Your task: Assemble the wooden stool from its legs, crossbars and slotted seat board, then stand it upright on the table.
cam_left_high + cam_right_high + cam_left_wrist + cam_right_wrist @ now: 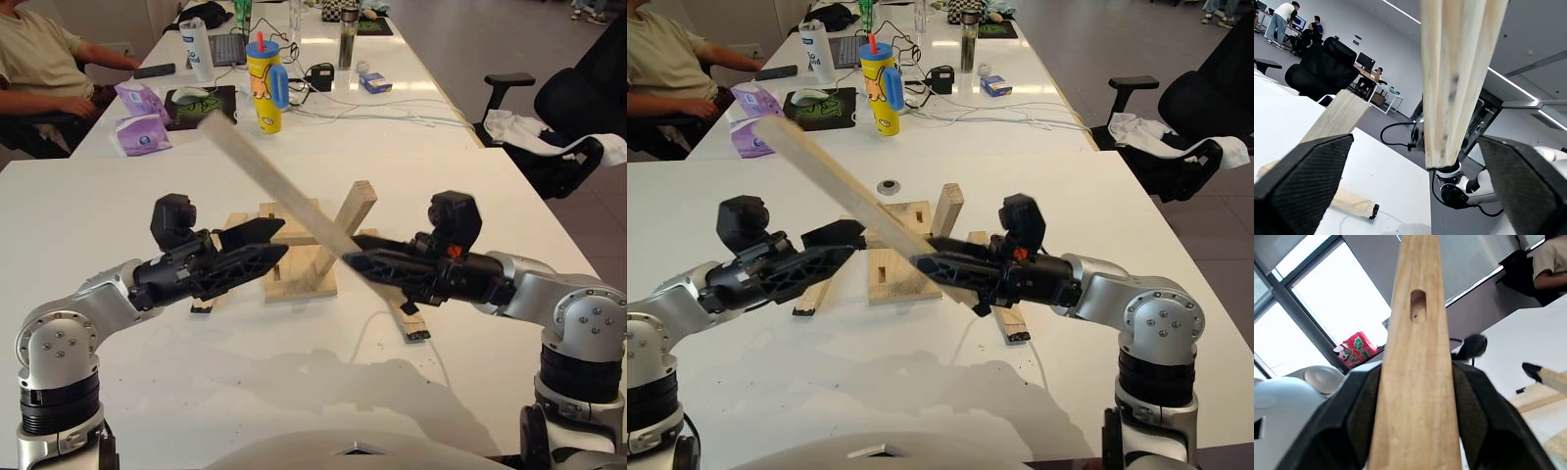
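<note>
Pinching the long wooden leg (269,176) near its lower end, the right gripper (355,260) holds it slanting over the seat board (299,284), while the left gripper (272,245) hovers spread beside it; stiff and light but probably tip-heavy, the leg likely wants a steadying grip nearer mid-length.

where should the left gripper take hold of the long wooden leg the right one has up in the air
Probably the bare middle stretch of the wooden leg, above where the right gripper clamps its lower end. Bring the open left gripper in from the robot's left, closing on its flat faces: the leg slants up clear of the table there.
</note>
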